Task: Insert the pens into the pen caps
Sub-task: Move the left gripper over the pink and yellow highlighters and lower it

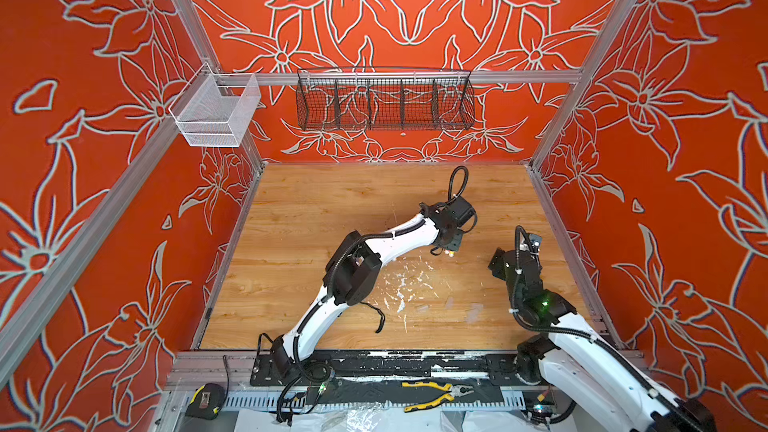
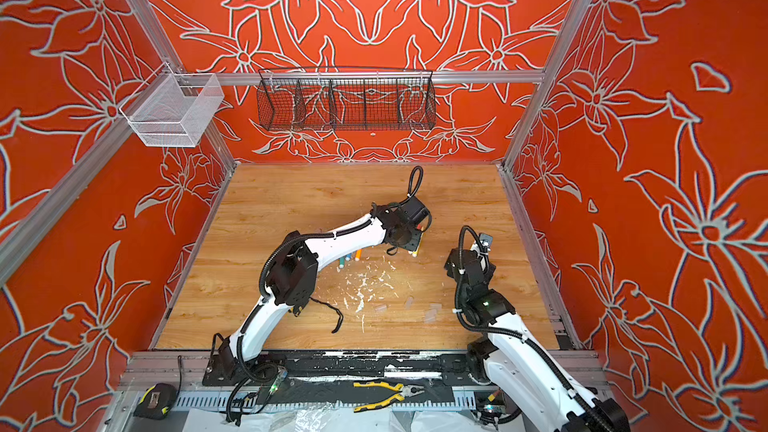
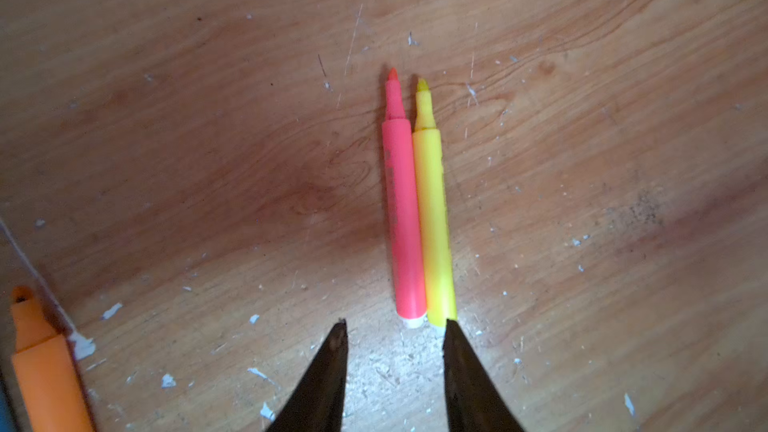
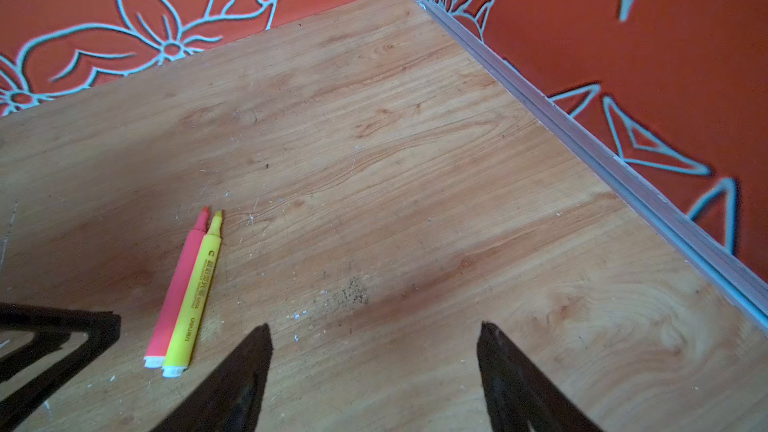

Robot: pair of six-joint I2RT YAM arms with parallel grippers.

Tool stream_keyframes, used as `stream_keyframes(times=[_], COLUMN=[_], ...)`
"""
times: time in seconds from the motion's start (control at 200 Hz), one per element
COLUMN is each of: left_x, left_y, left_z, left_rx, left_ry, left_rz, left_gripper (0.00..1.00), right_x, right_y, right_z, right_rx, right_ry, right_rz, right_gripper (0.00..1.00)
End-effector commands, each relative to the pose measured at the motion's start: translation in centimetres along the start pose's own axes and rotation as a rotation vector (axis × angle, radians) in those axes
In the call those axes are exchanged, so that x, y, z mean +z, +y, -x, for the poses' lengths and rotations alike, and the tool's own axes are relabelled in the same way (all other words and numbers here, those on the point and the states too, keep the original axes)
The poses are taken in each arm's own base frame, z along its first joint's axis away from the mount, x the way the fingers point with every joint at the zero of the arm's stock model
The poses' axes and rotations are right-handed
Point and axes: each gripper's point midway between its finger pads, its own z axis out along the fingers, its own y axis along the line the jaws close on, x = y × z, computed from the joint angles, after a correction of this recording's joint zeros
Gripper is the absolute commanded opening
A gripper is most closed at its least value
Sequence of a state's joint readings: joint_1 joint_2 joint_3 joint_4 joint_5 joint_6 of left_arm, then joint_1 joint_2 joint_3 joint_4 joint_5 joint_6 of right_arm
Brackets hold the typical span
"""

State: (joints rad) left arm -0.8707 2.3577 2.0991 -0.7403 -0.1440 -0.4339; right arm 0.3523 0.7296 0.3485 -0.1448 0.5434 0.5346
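Progress nil: pink pen [image 3: 403,218] and yellow pen [image 3: 434,222] touching side by side on table [image 3: 166,118], tips bare. Clear pen caps [image 2: 432,310] well apart, near right arm. Left gripper [image 3: 395,322] narrow-gapped, empty, at their white ends; right gripper [image 4: 375,325] spread wide, empty. Every capping left.

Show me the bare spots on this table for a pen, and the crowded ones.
Free: the far strip of table below the back wall, its left side, and the far right corner by the rail. Crowded: the middle, around the pink pen, yellow pen and clear caps.
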Motion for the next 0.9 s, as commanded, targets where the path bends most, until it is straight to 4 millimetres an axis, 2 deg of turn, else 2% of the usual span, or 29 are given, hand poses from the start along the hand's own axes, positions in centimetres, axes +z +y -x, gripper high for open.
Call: stream_keyframes(times=[0.0,0.31,0.515,0.896], left_x=[1.2,3.7,4.5,6.0], left_y=[0.8,0.7,0.7,0.9], left_z=[-1.0,-1.5,-1.7,-2.5], left_rx=[0.03,0.046,0.05,0.067], left_ry=[0.044,0.078,0.09,0.115], left_rz=[0.06,0.084,0.089,0.098], left_gripper=[0.37,0.32,0.28,0.29], right_x=[-0.2,-0.4,-0.4,-0.4], right_y=[0.4,0.4,0.3,0.2], right_z=[1.1,1.1,1.1,1.1], right_rx=[0.019,0.024,0.023,0.024], right_ry=[-0.021,-0.025,-0.024,-0.025], right_rz=[0.013,0.02,0.017,0.017], right_gripper=[0.79,0.79,0.79,0.79])
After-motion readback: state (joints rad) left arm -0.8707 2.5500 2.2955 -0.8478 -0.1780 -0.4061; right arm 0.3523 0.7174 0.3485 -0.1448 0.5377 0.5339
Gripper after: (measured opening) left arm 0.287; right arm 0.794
